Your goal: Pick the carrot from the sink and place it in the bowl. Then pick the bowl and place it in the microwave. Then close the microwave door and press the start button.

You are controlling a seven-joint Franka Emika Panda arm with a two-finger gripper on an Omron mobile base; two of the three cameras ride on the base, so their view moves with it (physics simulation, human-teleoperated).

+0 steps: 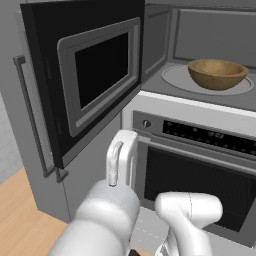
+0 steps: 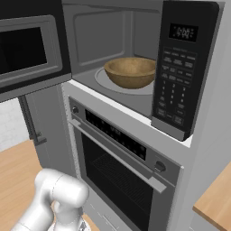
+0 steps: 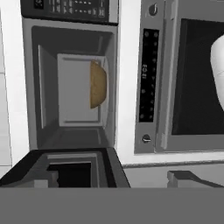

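Well beyond fingers (image 3: 183, 177), bowl (image 3: 99, 84)

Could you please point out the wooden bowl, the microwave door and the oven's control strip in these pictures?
bowl (image 1: 216, 75), left base view, on its outer brown wall.
microwave door (image 1: 97, 70), left base view, on the dark window of the open door.
oven control strip (image 2: 115, 135), right base view, on the middle of the black strip.
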